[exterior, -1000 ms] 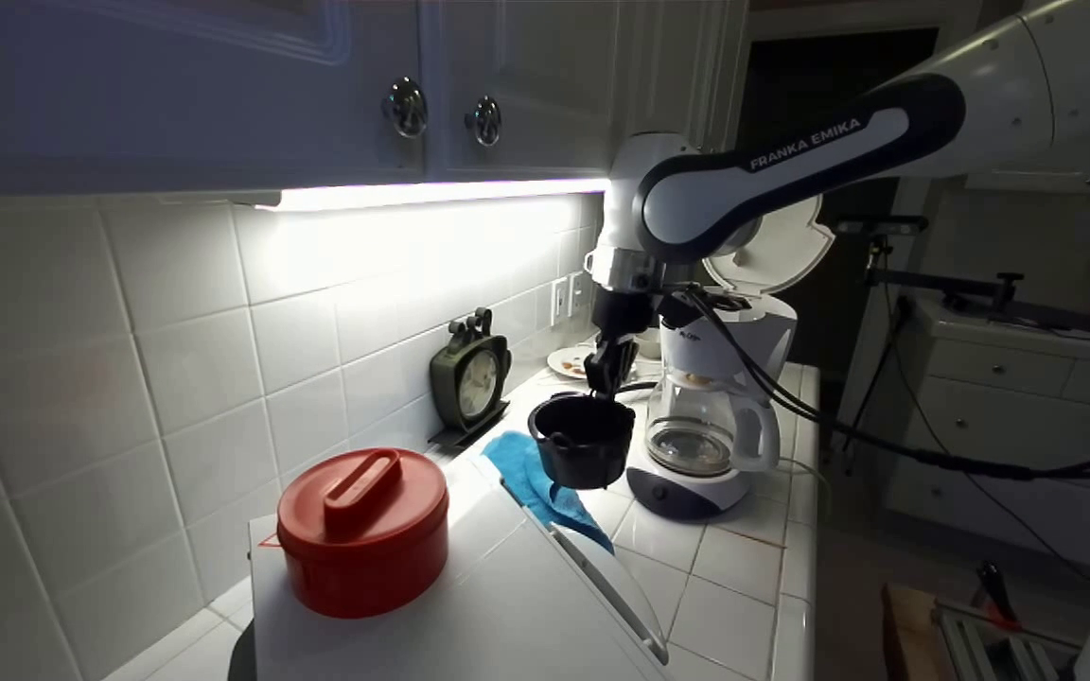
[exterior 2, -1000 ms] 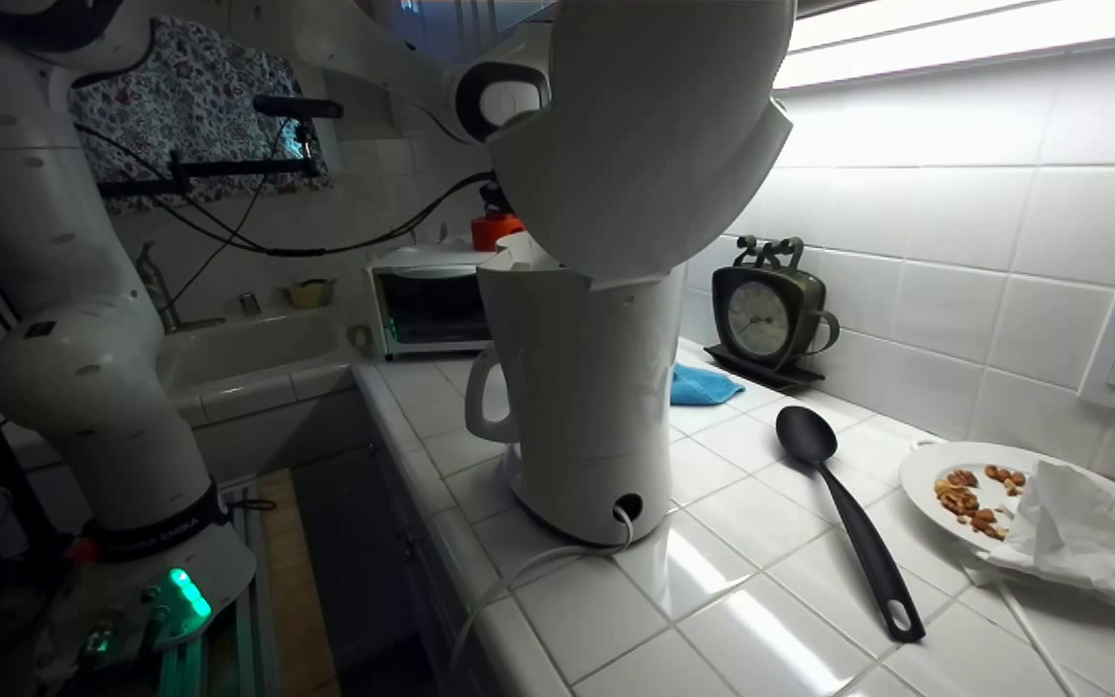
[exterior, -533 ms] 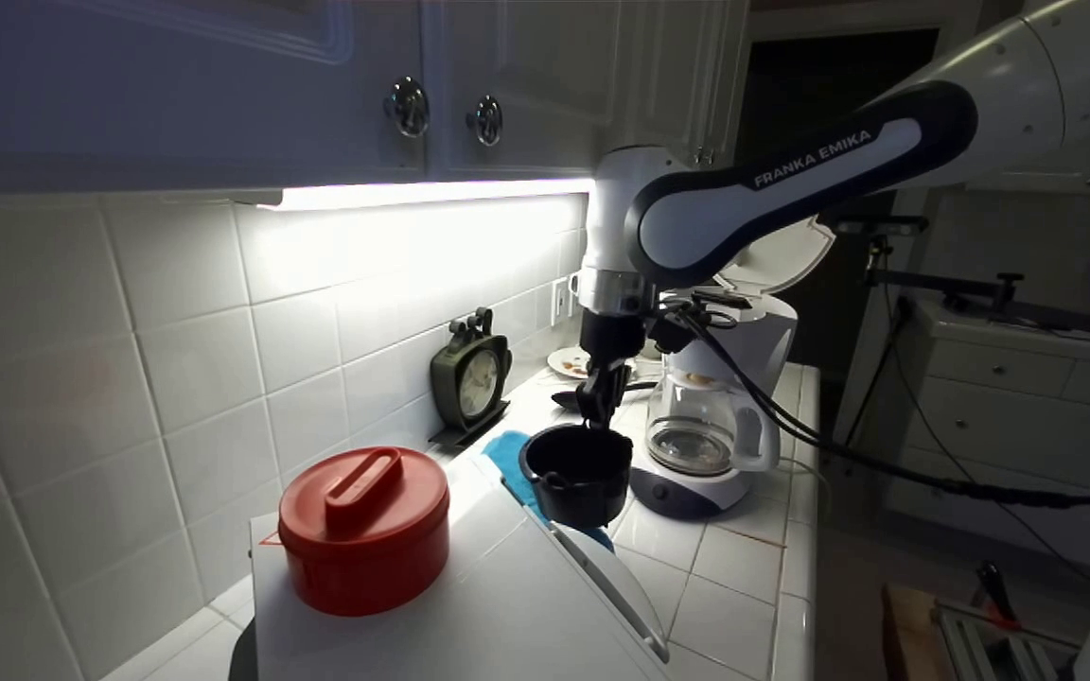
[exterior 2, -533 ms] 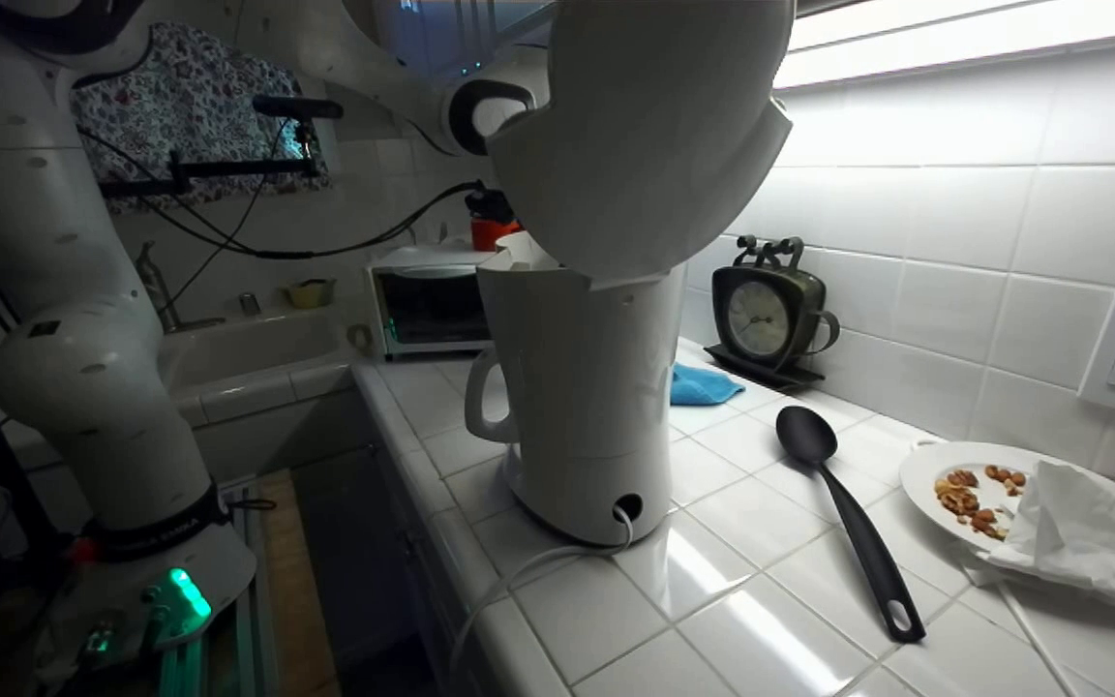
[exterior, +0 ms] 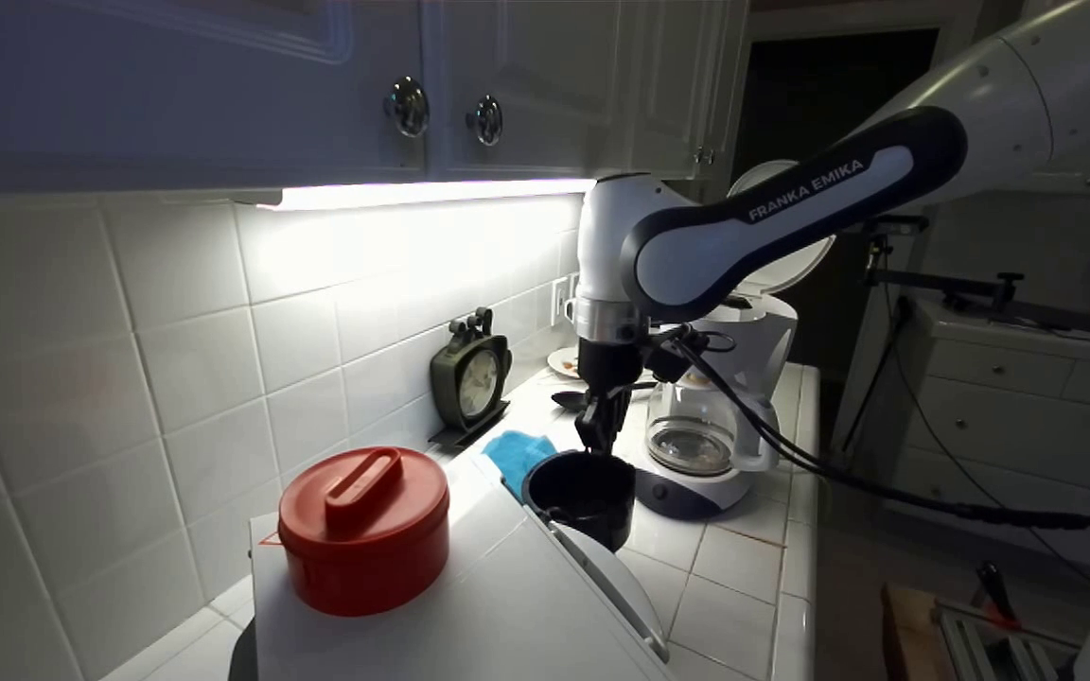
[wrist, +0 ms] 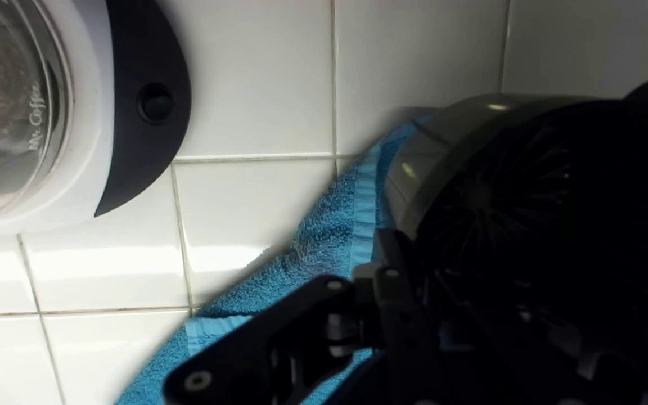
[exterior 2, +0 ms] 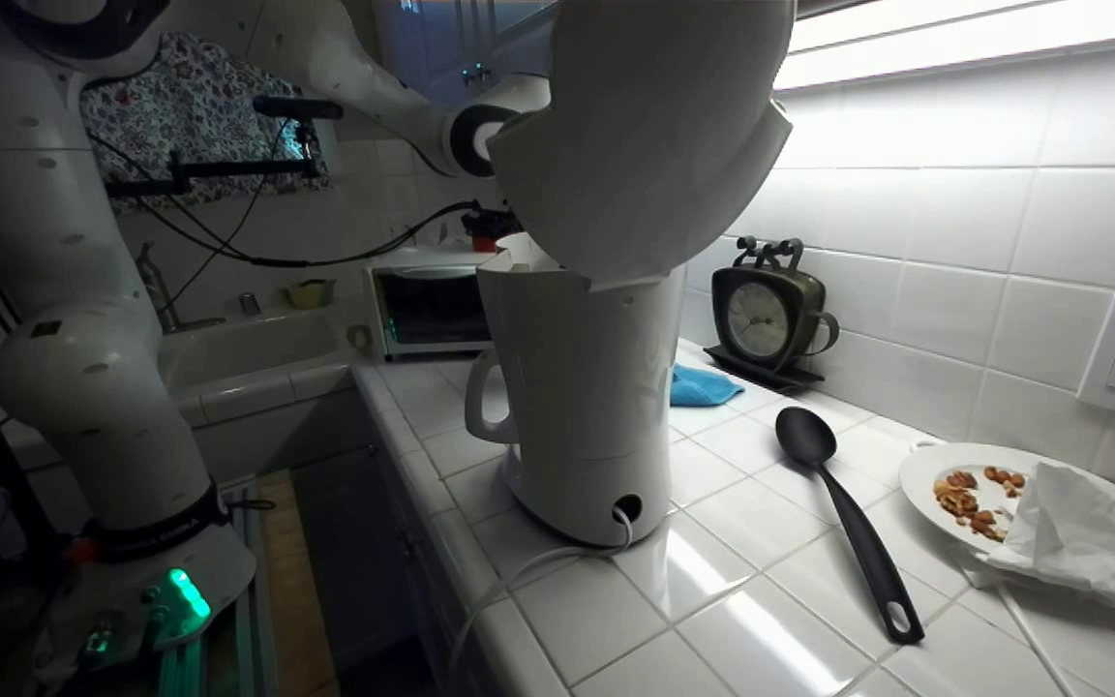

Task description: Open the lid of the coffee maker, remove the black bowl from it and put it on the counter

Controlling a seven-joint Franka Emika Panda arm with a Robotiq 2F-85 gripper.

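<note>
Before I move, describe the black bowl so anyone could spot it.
Find the white coffee maker on the tiled counter. In front, the gripper holds the black bowl. It is deep and open, unlike the black spoon or the lidded red pot.

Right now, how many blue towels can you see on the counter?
1. The blue towel lies on the counter near the clock, partly hidden by the black bowl in the wrist view. All three views show it. Another could hide behind the toaster oven.

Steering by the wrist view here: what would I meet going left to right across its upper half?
Glass carafe, round black knob, blue towel, black bowl.
</note>
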